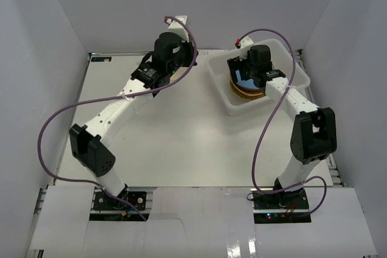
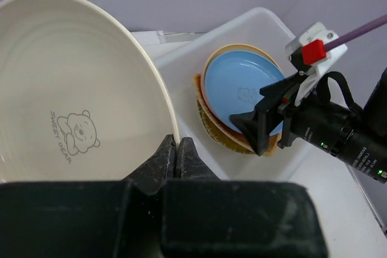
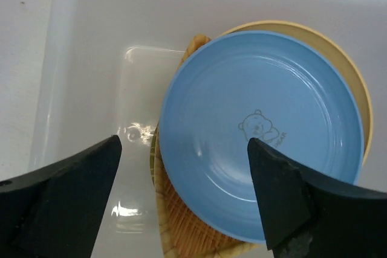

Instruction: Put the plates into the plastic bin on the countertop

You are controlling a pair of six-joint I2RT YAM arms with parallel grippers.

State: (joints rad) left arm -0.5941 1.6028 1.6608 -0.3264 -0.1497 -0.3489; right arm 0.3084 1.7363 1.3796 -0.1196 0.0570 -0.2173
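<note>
- A cream plate (image 2: 72, 89), printed "SWEET" beside a bear, is held clamped at its rim by the left gripper (image 2: 179, 149), near the plastic bin (image 2: 181, 58).
- A blue plate (image 3: 260, 131) is seen stacked inside the bin, beneath the right gripper (image 3: 184, 149), jaws parted.

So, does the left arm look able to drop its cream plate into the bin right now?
Probably not cleanly. The left pincer is shut on the cream plate near the plastic bin, but the right pincer hangs open right above the blue plate stacked inside, blocking the drop.
</note>
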